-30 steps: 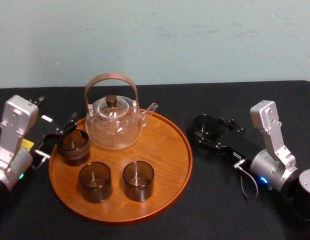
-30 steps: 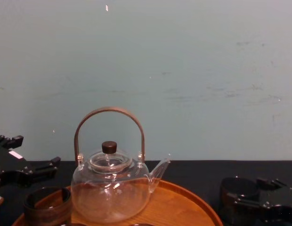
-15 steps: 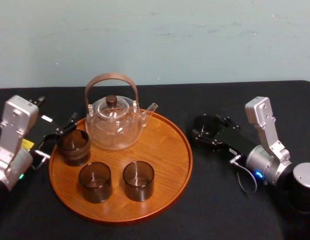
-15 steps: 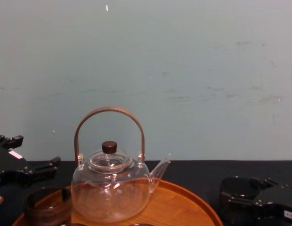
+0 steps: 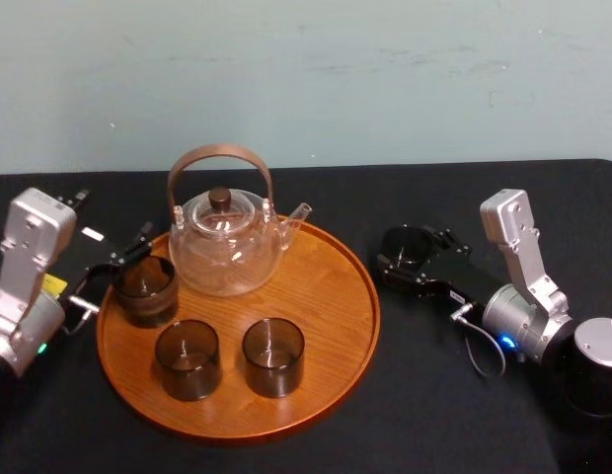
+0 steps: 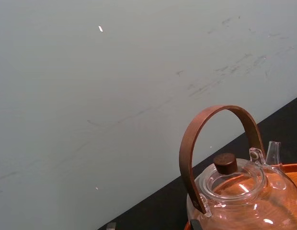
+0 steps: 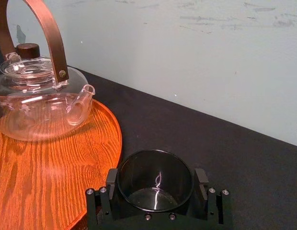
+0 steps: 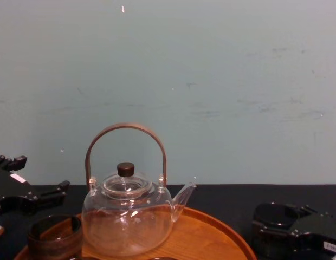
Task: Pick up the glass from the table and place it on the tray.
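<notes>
Just right of the tray (image 5: 331,296), the glass (image 5: 405,245) sits on the black table (image 5: 434,415) — the right gripper (image 5: 413,249) is open around it, with a finger (image 7: 201,184) on each side. Over the last second that arm's wrist has swung in toward the tray, yet the glass has barely budged. Over at the tray's left rim, the left gripper (image 5: 114,225) hasn't stirred — jaws spread wide, holding nothing.
</notes>
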Motion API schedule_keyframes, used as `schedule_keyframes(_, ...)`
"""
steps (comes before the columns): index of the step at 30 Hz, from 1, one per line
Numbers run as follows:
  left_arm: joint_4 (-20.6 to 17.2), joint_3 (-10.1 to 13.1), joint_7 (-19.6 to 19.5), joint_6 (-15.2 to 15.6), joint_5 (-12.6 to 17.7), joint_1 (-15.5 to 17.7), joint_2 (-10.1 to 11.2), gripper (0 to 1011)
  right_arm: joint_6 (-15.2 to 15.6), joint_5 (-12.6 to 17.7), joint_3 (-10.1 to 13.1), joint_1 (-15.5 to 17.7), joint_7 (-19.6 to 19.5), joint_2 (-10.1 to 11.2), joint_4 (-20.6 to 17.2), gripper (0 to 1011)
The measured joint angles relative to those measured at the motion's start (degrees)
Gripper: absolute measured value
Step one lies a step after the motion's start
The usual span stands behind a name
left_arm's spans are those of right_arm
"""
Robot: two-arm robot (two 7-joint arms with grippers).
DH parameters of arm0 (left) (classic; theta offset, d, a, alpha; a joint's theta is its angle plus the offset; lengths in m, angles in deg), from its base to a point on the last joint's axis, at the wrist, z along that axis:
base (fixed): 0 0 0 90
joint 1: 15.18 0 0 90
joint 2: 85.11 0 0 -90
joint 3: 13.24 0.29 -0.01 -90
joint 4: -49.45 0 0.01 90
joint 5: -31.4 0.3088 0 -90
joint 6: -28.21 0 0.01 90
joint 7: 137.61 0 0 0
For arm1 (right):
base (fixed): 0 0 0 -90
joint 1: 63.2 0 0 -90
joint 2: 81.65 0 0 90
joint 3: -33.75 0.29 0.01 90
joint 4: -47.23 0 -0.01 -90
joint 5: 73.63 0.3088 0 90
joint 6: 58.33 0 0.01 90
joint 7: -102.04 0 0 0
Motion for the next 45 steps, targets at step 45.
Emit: schedule_keyframes(45, 0.0, 0.0, 0.0, 0.0, 0.0, 0.0, 0.0, 1001, -0.09, 0.15, 0.17, 0.26, -0.01, 0.1, -0.36, 905)
